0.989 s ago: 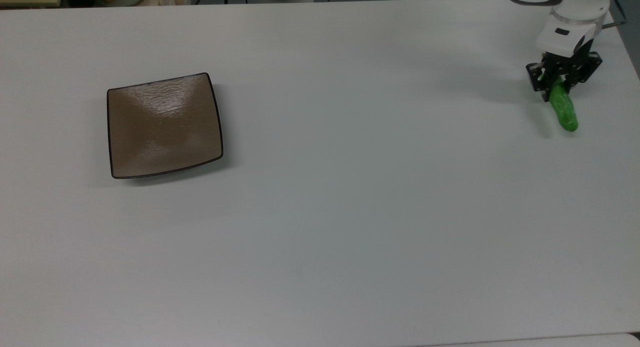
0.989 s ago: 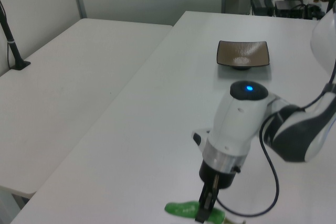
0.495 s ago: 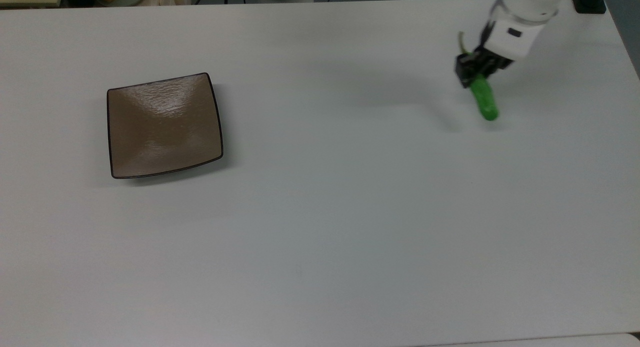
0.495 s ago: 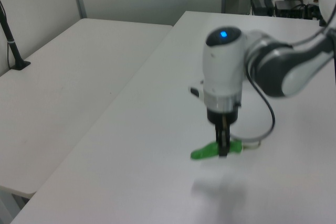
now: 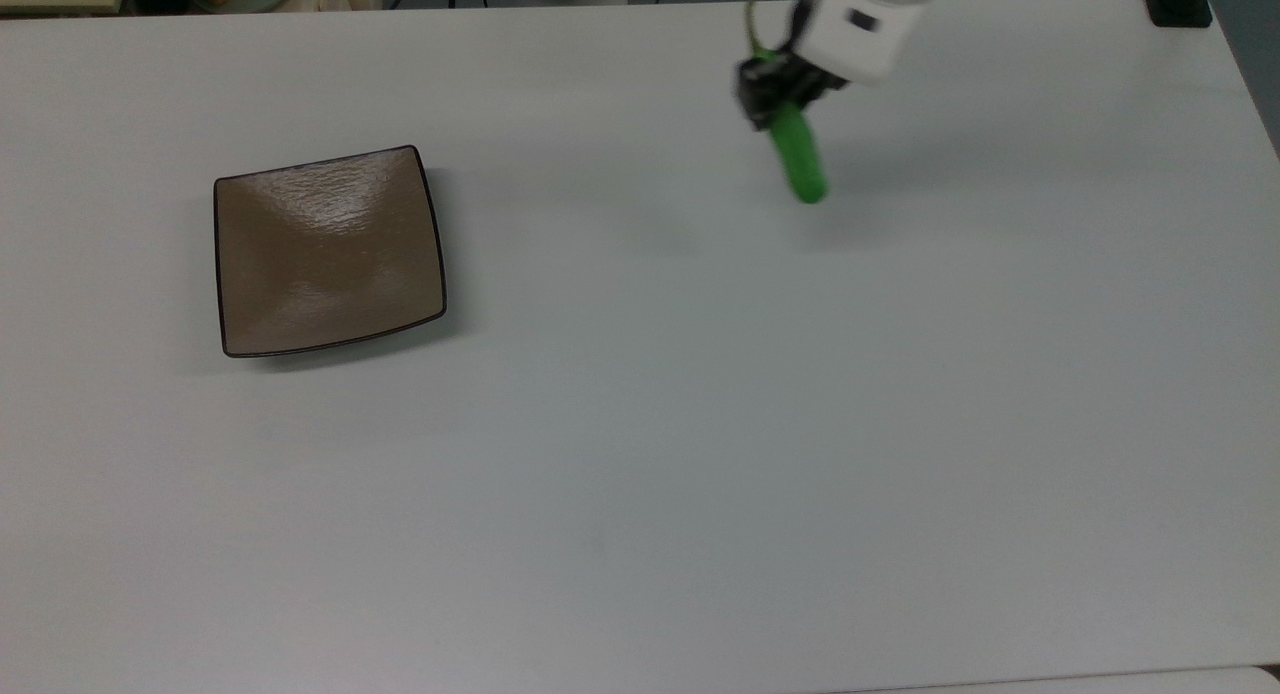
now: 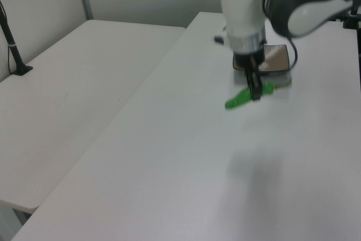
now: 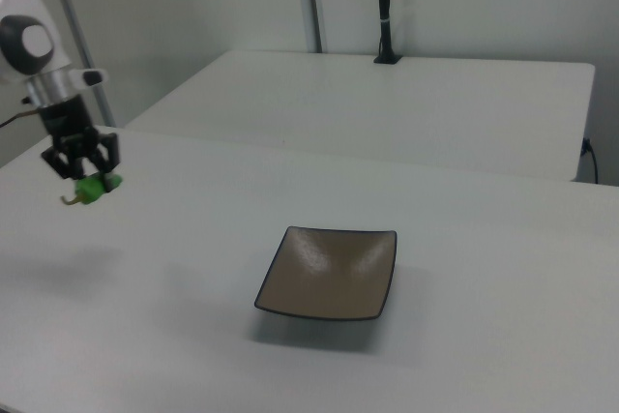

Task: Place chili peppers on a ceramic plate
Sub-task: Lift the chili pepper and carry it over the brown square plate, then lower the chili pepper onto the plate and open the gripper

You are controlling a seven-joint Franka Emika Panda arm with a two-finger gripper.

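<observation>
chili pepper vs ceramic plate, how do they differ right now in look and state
The chili pepper is bright green and elongated; the ceramic plate is brown-taupe, square, with a thin dark rim. The chili pepper hangs above the table, clamped in the gripper jaws; the ceramic plate sits flat on the table, with nothing on it. In the top view the chili pepper is far right of the ceramic plate. Both look glossy.

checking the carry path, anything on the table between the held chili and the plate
Nothing: in the top view, bare white table separates the chili pepper, held in the gripper, from the ceramic plate.
</observation>
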